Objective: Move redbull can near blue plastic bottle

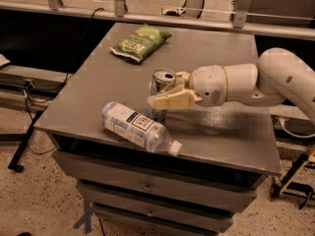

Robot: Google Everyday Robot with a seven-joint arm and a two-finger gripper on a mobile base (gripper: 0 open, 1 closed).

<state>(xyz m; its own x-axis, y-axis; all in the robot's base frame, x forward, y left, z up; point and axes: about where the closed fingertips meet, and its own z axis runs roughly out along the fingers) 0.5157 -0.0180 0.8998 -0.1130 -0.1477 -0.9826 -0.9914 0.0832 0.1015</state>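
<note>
The gripper (165, 90) reaches in from the right at the end of the white arm (275, 77). It is opening around the can (163, 80), with one pale finger (172, 101) across the near side and the other behind the far side, so the can stands upright between them with its open shiny top showing. The can is near the middle of the table (93, 82), just behind the bottle (135, 126). The bottle lies on its side along the front edge, cap pointing to the right and toward the front. The can's base is very close to the bottle's label, but I cannot tell whether the two touch. A green chip bag (140, 42) lies well apart at the back of the table and plays no part. The step in hand looks like the release: the can already sits beside the bottle, so the task seems nearly done. The next move calls for the fingers to finish opening gently and draw back to the right, without tipping the slim can or nudging the bottle, which could roll off the front edge.
</note>
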